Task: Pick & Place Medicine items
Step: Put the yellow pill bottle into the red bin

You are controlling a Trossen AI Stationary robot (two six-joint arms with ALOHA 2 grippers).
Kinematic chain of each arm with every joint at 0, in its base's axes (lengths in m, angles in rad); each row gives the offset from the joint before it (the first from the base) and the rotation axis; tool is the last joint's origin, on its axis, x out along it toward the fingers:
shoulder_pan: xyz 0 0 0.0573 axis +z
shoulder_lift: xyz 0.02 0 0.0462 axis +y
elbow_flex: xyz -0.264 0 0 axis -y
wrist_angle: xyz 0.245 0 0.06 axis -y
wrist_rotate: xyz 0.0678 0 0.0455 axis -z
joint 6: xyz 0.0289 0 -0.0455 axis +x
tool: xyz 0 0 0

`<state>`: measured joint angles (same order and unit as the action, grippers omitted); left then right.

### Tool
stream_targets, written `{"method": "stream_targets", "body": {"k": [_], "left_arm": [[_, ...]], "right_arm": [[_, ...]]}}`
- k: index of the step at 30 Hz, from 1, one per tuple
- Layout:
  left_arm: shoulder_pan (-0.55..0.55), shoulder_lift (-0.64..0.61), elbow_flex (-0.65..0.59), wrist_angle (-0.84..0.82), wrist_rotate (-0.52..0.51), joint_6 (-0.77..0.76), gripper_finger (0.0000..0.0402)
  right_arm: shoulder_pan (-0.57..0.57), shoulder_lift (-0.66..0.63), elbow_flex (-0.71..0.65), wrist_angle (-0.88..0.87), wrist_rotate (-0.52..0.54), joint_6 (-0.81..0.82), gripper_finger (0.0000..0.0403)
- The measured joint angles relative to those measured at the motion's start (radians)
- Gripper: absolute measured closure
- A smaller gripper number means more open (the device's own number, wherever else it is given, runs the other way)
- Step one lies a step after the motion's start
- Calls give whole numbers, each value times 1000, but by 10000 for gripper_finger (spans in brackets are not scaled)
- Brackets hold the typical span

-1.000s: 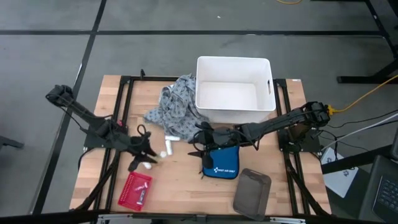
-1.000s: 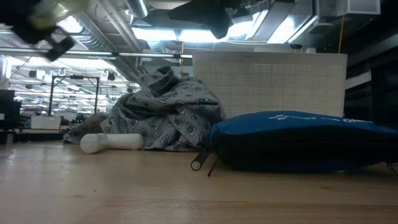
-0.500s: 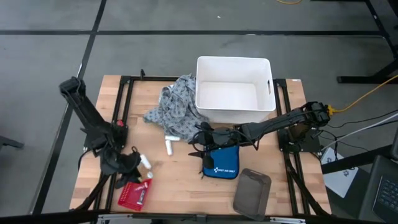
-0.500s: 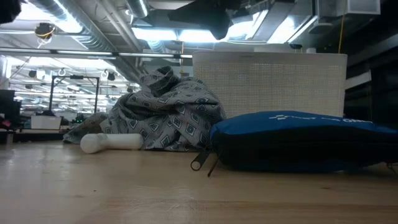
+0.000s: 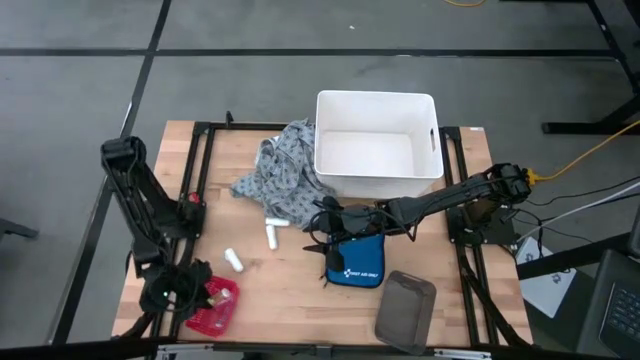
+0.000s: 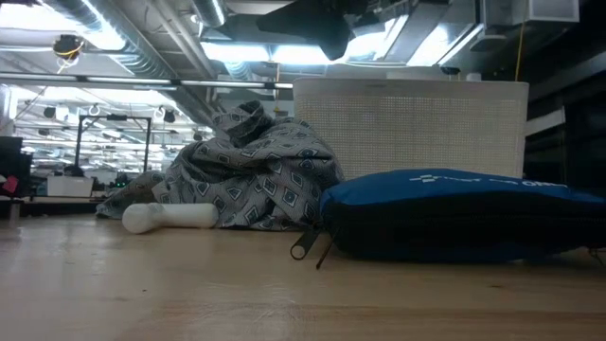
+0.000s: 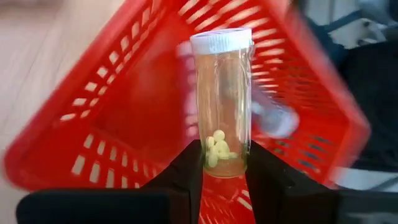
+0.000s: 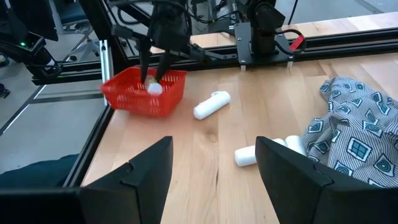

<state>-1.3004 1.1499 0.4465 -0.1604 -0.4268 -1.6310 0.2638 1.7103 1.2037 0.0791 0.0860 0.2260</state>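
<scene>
- Left gripper (image 7: 224,177): at the table's front-left corner, above the red basket (image 5: 215,305). Its two dark fingers (image 7: 186,171) are closed on the lower end of a pill bottle (image 7: 221,99).
- Pill bottle: clear amber, white cap, a few yellowish pills (image 7: 217,149) collected at the clamped end. The capped end reaches out past the fingertips, with the basket's red slatted floor behind it. In the right wrist view the bottle's white cap (image 8: 153,88) shows just inside the basket's rim, between the fingers.
- Red basket (image 8: 143,93): slotted plastic, on the wood near the table's front edge. A whitish, blurred item (image 7: 273,118) lies inside it; what it is cannot be told.
- White roll (image 5: 233,260): lying loose on the table, near the basket, clear of both grippers.
- Second white roll (image 5: 270,236): farther toward the middle, just beside the hem of the grey patterned cloth (image 5: 280,175); in the right wrist view two white pieces (image 8: 247,155) lie together at that spot.
- Right gripper (image 5: 318,232): at mid-table, over the rear left corner of the blue first-aid pouch (image 5: 355,262). Its fingers (image 8: 143,171) are spread wide apart with nothing between them.
- White bin (image 5: 378,145): at the table's rear centre, behind the pouch and beside the cloth.
- Dark grey tray (image 5: 405,310): on the table's front edge, right of the pouch.
</scene>
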Motion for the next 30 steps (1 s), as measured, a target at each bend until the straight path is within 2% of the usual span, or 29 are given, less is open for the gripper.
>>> {"method": "stream_targets", "body": {"k": [5, 15, 22, 30], "left_arm": [[-20, 62, 2, 20, -5, -101, 284], [10, 47, -1, 26, -22, -87, 210], [51, -2, -1, 39, -17, -33, 197], [91, -52, -1, 59, 68, -13, 196]], "right_arm": [[0, 0, 0, 0, 0, -3, 174], [-1, 0, 0, 0, 3, -7, 174], [-1, 0, 0, -6, 3, -7, 174], [-1, -1, 1, -13, 3, -10, 174]]}}
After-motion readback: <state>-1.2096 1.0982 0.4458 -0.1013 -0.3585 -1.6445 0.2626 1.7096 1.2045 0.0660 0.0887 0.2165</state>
